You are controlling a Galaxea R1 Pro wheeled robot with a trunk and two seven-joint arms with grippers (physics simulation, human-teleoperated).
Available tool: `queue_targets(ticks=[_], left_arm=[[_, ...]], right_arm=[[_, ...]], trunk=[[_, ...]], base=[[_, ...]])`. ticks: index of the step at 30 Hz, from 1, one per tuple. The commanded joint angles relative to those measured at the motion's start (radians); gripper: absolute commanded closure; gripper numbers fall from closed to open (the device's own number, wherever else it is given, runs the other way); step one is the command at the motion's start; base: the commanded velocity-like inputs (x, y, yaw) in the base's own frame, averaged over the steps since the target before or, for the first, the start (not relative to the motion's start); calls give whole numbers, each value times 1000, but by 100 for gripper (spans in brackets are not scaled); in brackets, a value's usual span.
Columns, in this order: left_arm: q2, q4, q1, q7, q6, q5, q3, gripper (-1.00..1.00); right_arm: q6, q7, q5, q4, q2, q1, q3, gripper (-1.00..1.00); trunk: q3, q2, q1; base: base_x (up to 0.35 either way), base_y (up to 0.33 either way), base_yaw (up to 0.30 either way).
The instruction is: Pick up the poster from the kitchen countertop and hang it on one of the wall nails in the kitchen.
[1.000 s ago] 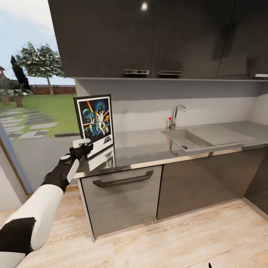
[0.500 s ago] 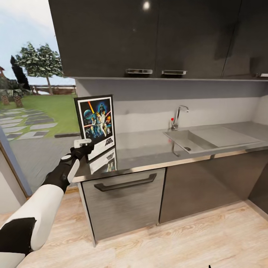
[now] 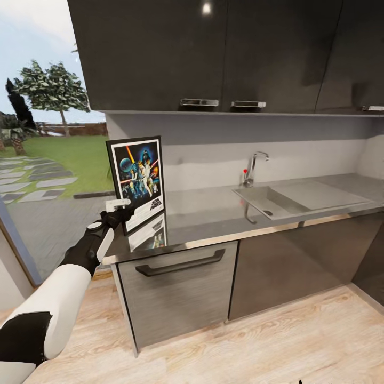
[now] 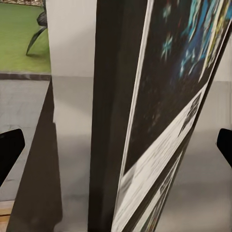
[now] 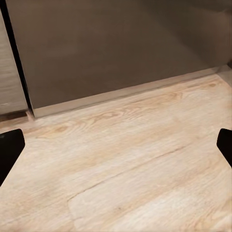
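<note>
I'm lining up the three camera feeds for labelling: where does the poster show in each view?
Head view: the poster stands upright at the left end of the kitchen countertop, with the left end effector at its lower left corner.
Left wrist view: the poster is seen edge-on, close up, between the fingertips.
Right wrist view: not in it; wooden floor and cabinet fronts.
Shared landmark: the grey countertop.

Daylight floods in from the garden at the left of my head view, bright and even. A ceiling lamp glares on the upper cabinets [image 3: 206,8], the worktop [image 3: 213,208] mirrors the poster [image 3: 136,173], and my wrist views look soft, blurred.
</note>
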Motion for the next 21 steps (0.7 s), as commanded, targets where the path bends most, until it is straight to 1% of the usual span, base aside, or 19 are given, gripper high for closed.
queue_targets(ticks=[1,8,13,19,20,21], left_arm=[[0,-2,0,-1,6,9,1,-100],[-1,-2,0,-1,6,9,1,-100],[0,-2,0,-1,6,9,1,-100],[0,-2,0,-1,10,9,0,-100],[0,-2,0,-1,11,9,0,100],[0,-2,0,-2,12,9,0,100]], right_arm=[[-1,-1,10,-1,0,0,-2,-100],[-2,-1,10,-1,0,0,-2,-100],[-2,-1,10,-1,0,0,-2,-100],[-2,-1,10,0,0,0,-2,-100],[-2,-1,10,0,0,0,-2,-100],[-2,-1,10,0,0,0,-2,-100]], trunk=[[-1,0,0],[-1,0,0],[-1,0,0],[-1,0,0],[-1,0,0],[-1,0,0]], base=[[1,4,-17],[11,1,-6],[151,0,-1],[36,0,0],[13,0,0],[10,0,0]])
